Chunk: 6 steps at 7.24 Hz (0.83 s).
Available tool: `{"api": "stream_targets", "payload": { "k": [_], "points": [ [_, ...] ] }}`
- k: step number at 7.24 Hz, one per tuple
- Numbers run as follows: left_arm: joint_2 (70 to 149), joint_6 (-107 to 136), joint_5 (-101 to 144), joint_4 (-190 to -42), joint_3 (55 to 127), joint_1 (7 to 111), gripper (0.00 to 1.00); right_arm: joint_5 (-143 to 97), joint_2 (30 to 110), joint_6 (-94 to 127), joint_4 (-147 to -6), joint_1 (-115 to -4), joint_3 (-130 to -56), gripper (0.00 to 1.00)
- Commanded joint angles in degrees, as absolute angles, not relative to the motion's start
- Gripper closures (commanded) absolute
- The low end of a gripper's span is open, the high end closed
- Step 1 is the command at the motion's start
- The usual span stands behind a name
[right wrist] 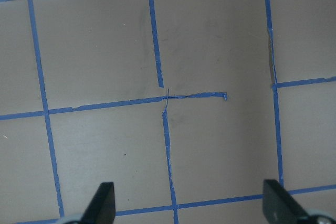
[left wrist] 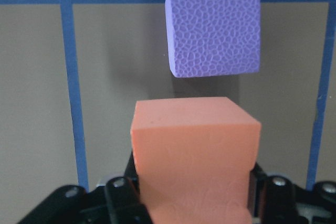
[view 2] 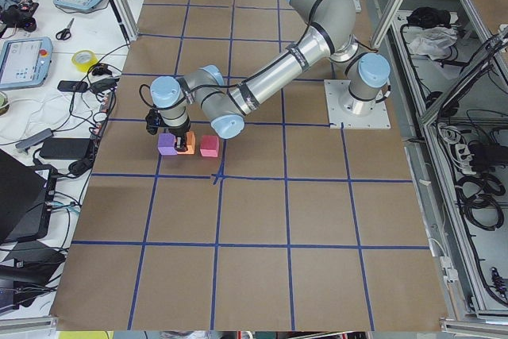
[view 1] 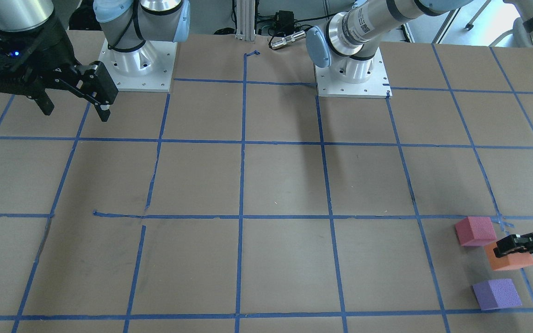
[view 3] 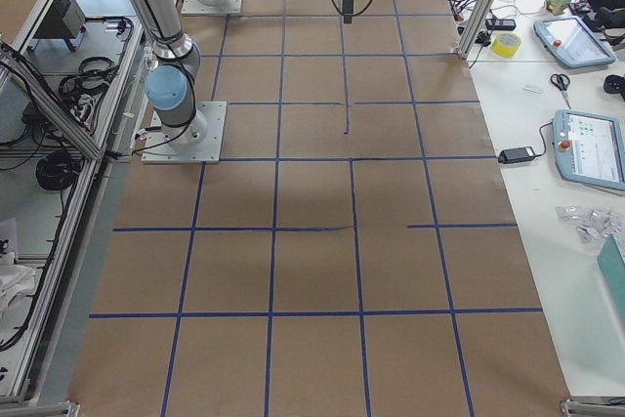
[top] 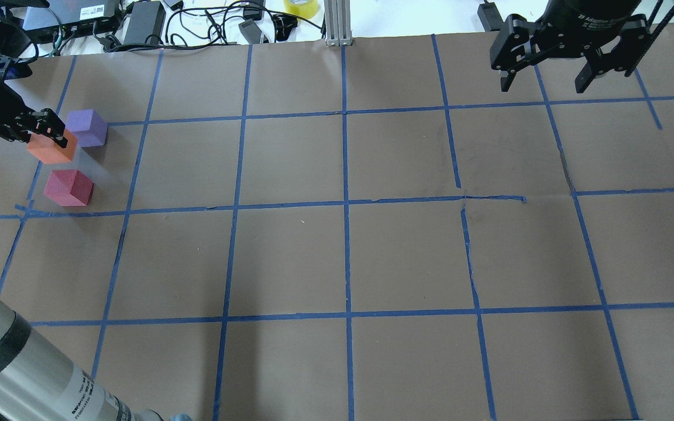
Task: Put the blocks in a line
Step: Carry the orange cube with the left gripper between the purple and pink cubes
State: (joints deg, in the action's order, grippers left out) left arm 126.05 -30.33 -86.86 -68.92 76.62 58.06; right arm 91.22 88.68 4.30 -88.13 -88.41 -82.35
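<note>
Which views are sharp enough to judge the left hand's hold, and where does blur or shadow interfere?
Left wrist view: purple block crisp, pores visible; orange block sharp on top, softer low down inside the left hand. Front-facing view: even light, only a faint arm shadow on the table.
</note>
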Motion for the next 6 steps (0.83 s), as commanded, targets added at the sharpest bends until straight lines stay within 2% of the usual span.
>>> {"api": "stream_targets", "payload": {
  "k": [1, 6],
  "points": [
    [126.12, -30.32, -86.84, -68.73, 77.96, 58.53, 1.0, 91.14, 88.77, 4.31, -87.72, -88.68, -82.35, 0.0],
    [126.74, -31.2, -86.84, -65.93, 80.59, 58.54, 1.0, 91.32, 88.68, 6.94, -87.71, -91.58, -82.62, 0.0]
  ]
}}
